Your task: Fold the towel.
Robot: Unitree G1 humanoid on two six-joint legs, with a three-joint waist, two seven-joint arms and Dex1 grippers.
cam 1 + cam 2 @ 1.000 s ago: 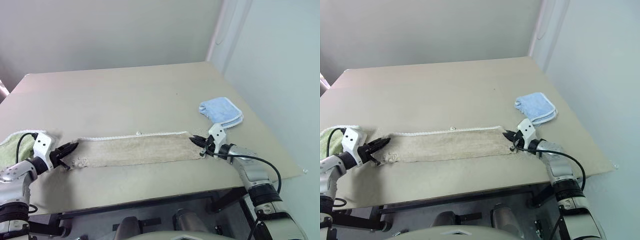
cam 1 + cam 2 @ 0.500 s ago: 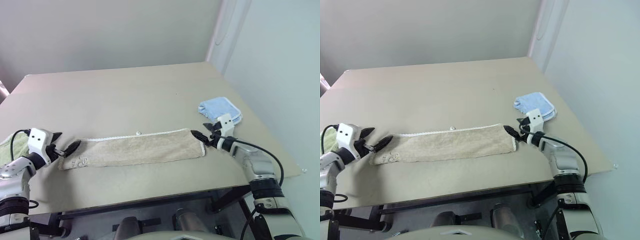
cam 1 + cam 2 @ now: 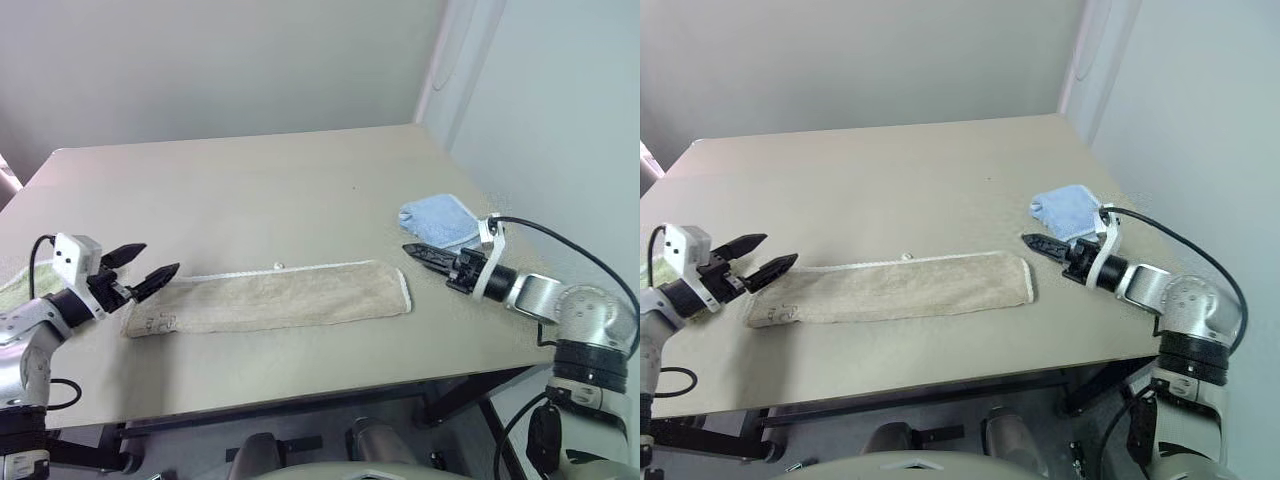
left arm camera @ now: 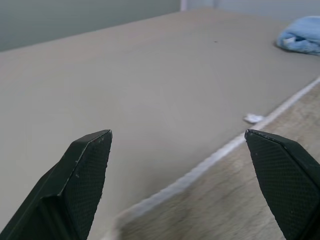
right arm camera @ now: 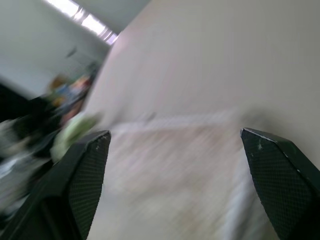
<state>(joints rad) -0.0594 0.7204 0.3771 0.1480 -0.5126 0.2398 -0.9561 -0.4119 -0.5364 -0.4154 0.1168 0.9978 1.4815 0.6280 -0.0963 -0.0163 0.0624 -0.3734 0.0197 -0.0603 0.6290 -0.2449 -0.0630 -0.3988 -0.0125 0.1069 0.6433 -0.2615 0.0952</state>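
Both grippers, left [image 3: 141, 270] and right [image 3: 424, 253], empty, fingers apart; you regrasp long beige terry towel [image 3: 270, 297] at short ends, edges aligned.

Towel [image 3: 265, 297] flat on table [image 3: 250, 190]; blue cloth [image 3: 438, 221] right of towel, farther back, apart.

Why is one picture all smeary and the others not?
Right wrist view: motion blur smears the towel and table, though the claw fingers look sharp. Left wrist view: crisp, towel edging clear. Eye views: even light, a soft shadow beside the towel.
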